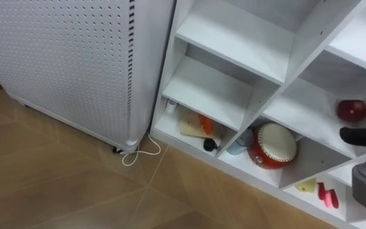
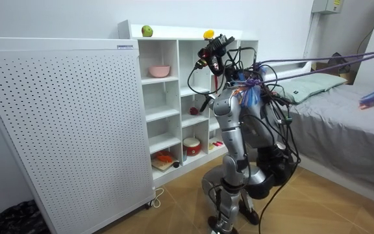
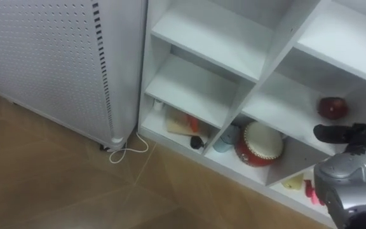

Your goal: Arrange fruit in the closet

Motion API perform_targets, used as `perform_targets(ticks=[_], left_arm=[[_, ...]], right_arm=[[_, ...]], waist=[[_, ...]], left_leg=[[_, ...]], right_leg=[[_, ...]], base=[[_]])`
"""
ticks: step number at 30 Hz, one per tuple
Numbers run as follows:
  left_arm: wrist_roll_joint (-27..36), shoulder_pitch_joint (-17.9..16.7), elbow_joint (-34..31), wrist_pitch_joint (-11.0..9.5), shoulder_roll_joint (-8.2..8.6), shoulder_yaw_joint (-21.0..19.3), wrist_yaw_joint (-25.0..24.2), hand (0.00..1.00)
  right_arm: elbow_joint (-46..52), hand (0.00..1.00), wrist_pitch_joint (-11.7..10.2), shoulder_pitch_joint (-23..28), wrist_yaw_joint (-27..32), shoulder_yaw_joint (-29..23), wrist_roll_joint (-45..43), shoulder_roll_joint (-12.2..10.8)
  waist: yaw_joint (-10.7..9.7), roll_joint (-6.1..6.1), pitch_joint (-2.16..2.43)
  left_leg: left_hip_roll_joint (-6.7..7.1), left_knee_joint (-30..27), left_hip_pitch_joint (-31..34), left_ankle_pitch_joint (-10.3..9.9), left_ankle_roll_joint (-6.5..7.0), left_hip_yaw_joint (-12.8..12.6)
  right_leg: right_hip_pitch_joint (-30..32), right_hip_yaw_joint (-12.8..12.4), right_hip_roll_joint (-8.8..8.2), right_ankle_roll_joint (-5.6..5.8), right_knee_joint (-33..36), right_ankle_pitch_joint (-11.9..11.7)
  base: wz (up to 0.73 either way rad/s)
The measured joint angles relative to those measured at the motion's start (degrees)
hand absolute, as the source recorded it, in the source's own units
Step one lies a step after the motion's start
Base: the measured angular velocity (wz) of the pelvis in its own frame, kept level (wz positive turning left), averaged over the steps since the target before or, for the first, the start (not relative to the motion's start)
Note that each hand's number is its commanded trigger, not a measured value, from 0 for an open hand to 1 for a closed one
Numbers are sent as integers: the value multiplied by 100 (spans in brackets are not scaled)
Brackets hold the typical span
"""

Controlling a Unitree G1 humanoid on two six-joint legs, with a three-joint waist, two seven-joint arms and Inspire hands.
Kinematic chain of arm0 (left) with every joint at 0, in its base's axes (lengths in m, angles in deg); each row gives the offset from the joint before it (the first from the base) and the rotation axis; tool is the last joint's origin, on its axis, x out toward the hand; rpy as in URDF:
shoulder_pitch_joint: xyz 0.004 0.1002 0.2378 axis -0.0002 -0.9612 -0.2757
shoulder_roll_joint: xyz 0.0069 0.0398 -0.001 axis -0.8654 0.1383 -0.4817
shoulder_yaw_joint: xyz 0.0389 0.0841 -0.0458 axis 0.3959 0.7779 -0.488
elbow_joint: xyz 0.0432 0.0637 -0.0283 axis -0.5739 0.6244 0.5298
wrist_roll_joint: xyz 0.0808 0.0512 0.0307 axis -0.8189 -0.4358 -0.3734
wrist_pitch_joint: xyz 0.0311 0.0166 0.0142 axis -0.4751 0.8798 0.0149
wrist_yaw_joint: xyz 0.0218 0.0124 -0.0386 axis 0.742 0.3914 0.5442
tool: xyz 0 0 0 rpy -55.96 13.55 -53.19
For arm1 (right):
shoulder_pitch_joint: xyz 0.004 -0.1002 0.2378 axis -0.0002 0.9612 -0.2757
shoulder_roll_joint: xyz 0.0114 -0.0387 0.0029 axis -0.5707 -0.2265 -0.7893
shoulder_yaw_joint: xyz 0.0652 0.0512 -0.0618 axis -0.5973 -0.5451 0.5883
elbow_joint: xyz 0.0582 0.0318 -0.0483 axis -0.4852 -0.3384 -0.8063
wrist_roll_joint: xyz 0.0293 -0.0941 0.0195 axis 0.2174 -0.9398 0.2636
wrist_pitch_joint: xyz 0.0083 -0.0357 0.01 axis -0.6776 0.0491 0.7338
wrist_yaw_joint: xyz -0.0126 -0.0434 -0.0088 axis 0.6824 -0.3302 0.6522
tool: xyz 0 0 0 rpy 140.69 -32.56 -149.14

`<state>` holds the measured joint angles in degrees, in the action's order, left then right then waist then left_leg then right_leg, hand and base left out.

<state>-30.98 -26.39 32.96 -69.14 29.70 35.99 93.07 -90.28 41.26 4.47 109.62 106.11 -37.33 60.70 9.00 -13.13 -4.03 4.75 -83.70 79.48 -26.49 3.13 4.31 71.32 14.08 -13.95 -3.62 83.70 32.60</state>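
Note:
A red apple (image 1: 352,109) rests on a middle shelf of the white closet (image 1: 234,38), in the middle column. My right hand (image 1: 361,135) comes in from the right just below and in front of that apple, its dark fingers stretched out to the left and holding nothing. In the room view I stand facing the closet (image 2: 174,97), and the same apple (image 2: 194,112) sits on its mid shelf. On the closet top lie a green apple (image 2: 147,30) and a yellow fruit (image 2: 208,34). My left arm (image 2: 234,140) hangs at my side.
A red drum (image 1: 273,145) fills a lower cubby, with a yellow item (image 1: 306,186) and pink pieces (image 1: 328,196) one cubby to the right. A pink bowl (image 2: 160,71) sits on an upper shelf. A white perforated panel (image 1: 62,57) stands left of the closet, and a bed (image 2: 343,123) lies behind me.

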Motion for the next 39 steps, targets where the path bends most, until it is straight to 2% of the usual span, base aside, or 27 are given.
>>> perform_targets(ticks=[4,9,13,16,19,22,27,28,30,31,32,34,35,37,39], left_arm=[[20,-49,-27,0,-51,-58,153,0],[169,-114,-43,36,-148,-97,207,0],[200,-133,-38,60,-162,-96,287,0],[188,-209,-87,60,-165,-97,288,0],[167,-339,-127,60,-166,-97,248,0],[149,-543,-131,62,-161,-96,76,0],[177,-610,-94,58,-152,-90,-225,0],[177,-618,-88,58,-146,-86,-279,0],[190,-635,-44,50,-119,-89,-468,0],[188,-622,8,48,-94,-92,-511,0],[192,-612,51,49,-49,-87,-575,0],[202,-592,149,-9,-23,-85,-625,0],[217,-574,282,-41,-3,-79,-634,0],[281,-532,510,-49,-1,-36,-647,0],[421,-545,588,-72,19,22,-649,0]], right_arm=[[-33,0,41,0,21,155,177,151],[-104,0,41,-1,49,155,203,162],[-108,0,40,-2,49,166,277,164],[-158,0,38,-2,44,169,274,167],[-354,0,28,7,-48,169,283,169],[-603,0,27,23,-377,167,273,180],[-791,0,29,38,-1082,208,66,317],[-795,0,30,50,-1178,208,-11,325],[-729,0,31,213,-1518,195,-402,328],[-701,0,34,276,-1603,193,-527,328],[-639,0,34,374,-1767,184,-784,330],[-408,0,36,561,-2011,176,-1128,327],[-168,0,34,742,-2175,173,-1347,326],[142,0,23,1067,-2431,168,-1705,322],[434,0,-7,1583,-2612,102,-2338,306]], waist=[[122,0,0],[220,1,0],[244,1,0],[247,2,0],[266,3,-1],[258,20,0],[282,68,-9],[282,118,-12],[327,298,-14],[365,357,-4],[387,490,8],[416,612,31],[426,712,52],[418,782,86],[361,873,137]], left_leg=[[0,-23,-8,-24,2,4],[5,-30,-10,-36,26,2],[7,-43,-9,-38,34,2],[8,-127,-15,-85,38,-1],[19,-350,-80,-220,61,-35],[17,-541,-289,-388,108,-124],[7,-620,-516,-466,129,-273],[10,-618,-563,-479,132,-276],[-13,-589,-827,-531,147,-294],[-23,-579,-912,-550,152,-307],[-52,-518,-1086,-576,182,-348],[-65,-286,-1366,-566,169,-409],[-128,-100,-1597,-540,154,-425],[-140,306,-2020,-479,147,-493],[-144,937,-2546,-315,145,-514]], right_leg=[[-26,11,-3,11,0,3],[-29,8,-9,23,0,9],[-31,6,-12,28,11,11],[-44,-5,-13,34,84,47],[-103,-65,-27,71,311,178],[-244,-149,-93,78,523,335],[-371,-319,-97,113,652,383],[-422,-324,-96,127,647,391],[-653,-390,-14,207,589,415],[-723,-419,12,222,572,417],[-881,-446,13,255,513,426],[-1088,-503,22,317,313,375],[-1297,-500,89,317,97,305],[-1647,-508,109,289,-258,208],[-2116,-492,195,331,-846,23]], base=[[0],[0],[0],[0],[1],[0],[-3],[-6],[-6],[-11],[-11],[-13],[-21],[-13],[-2]])
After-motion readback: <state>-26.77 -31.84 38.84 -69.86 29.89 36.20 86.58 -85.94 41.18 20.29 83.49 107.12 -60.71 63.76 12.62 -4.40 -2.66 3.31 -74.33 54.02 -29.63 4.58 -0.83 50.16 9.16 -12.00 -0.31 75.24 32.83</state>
